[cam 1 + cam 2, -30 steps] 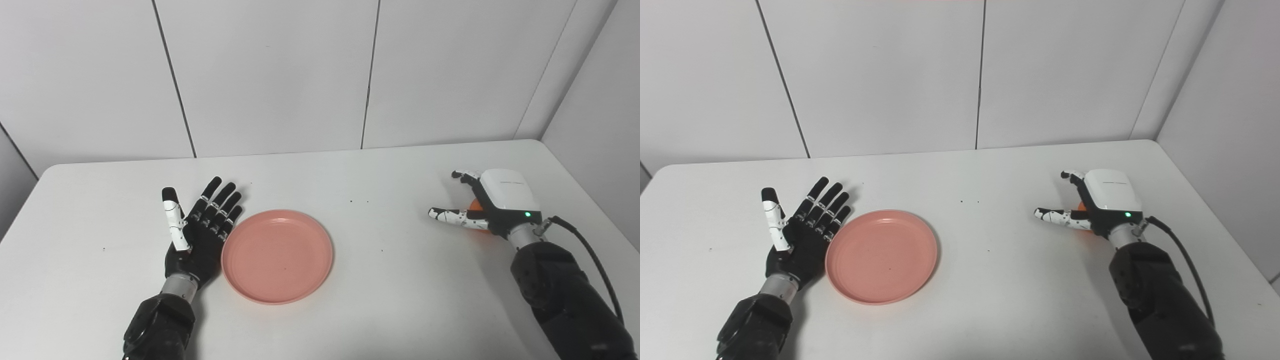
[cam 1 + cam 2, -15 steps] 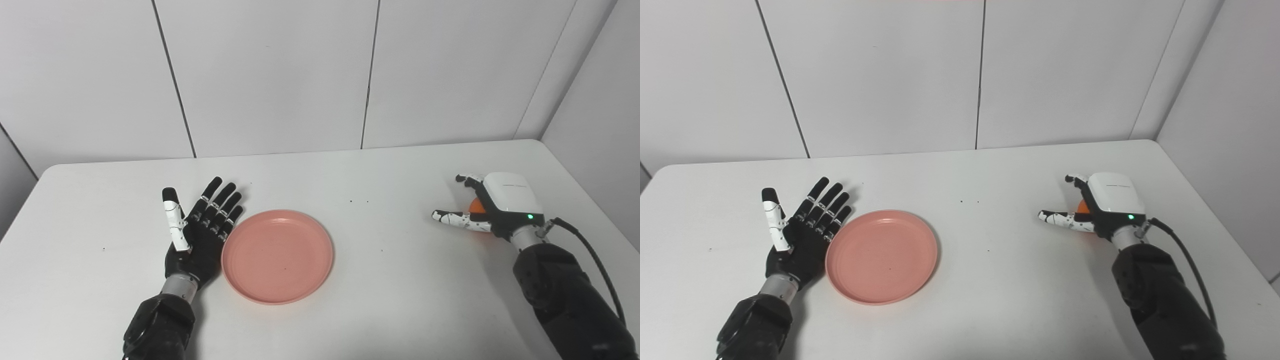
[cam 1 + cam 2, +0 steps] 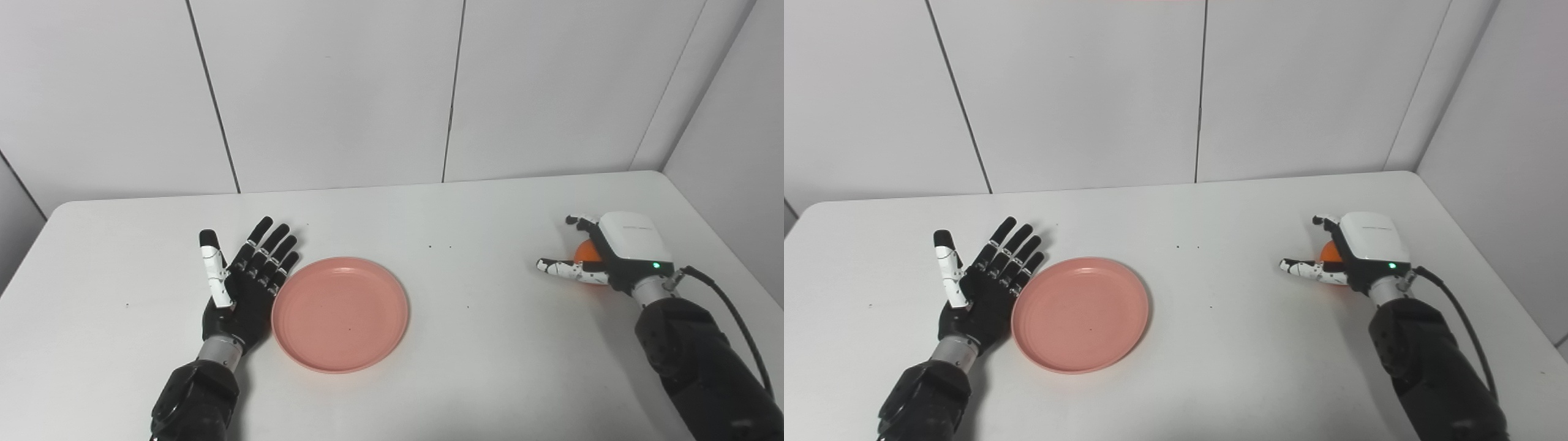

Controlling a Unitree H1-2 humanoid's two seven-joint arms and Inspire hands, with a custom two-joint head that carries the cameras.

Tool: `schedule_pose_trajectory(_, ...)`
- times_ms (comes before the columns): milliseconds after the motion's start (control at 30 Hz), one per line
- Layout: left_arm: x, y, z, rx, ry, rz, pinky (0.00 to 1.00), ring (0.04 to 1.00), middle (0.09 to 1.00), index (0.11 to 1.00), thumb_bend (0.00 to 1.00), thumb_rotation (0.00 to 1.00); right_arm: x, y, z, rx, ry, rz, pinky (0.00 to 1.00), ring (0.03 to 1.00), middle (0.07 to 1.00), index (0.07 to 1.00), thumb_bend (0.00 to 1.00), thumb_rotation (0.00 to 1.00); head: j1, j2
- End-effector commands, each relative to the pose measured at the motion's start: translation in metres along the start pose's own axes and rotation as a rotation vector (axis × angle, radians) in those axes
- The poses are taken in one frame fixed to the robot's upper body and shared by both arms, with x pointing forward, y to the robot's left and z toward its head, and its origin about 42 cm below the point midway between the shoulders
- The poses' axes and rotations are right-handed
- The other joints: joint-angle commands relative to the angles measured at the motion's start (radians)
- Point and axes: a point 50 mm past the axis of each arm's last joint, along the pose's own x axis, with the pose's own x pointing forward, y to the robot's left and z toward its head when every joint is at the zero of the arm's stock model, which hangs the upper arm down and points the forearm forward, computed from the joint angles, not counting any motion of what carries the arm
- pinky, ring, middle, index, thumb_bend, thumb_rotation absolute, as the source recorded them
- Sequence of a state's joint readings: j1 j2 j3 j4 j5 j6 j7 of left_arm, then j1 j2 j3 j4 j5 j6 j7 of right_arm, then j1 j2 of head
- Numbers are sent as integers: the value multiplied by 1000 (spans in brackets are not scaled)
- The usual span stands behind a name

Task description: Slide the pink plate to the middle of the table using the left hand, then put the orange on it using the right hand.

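Note:
The pink plate (image 3: 340, 313) lies flat on the white table (image 3: 490, 355), a little left of its middle. My left hand (image 3: 245, 288) is open beside the plate's left rim, palm turned upward, touching or nearly touching the rim. At the right side, the orange (image 3: 586, 251) rests on the table, mostly hidden under my right hand (image 3: 603, 254). That hand is cupped over it, fingers apart on the far side and thumb stretched out on the near side, not closed on the fruit.
Grey wall panels rise behind the table's far edge, and a wall stands close to its right edge. A black cable (image 3: 729, 312) runs along my right forearm. A few small dark specks dot the tabletop.
My right hand has shifted a little to the right and lower over the orange, showing slightly more of the fruit. The left hand and the plate have not moved.

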State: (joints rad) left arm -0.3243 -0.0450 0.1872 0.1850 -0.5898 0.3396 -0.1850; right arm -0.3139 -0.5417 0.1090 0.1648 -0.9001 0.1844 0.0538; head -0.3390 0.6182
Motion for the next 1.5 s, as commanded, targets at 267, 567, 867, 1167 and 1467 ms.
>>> schedule_pose_trajectory(267,-13,17,-21,6,110,89,970,893,835,854,896,900,9,-19,-7,-27,41,-61,741,750,769,783,874,913,4,2)
schedule_pose_trajectory(567,-13,17,-21,7,113,90,951,899,847,851,906,891,8,-5,-11,26,50,-38,586,686,739,760,863,840,3,3)
schedule_pose_trajectory(867,-14,17,-20,2,111,93,953,893,837,839,903,892,8,10,-20,49,81,-24,449,557,635,622,846,806,5,10)
schedule_pose_trajectory(1167,-15,17,-20,-2,113,90,949,893,844,841,898,889,8,25,-26,19,79,-33,186,251,334,367,792,690,6,14)
schedule_pose_trajectory(1467,-15,16,-19,3,114,92,943,893,838,836,903,888,6,32,-24,-24,54,-17,169,244,303,351,674,668,8,17)
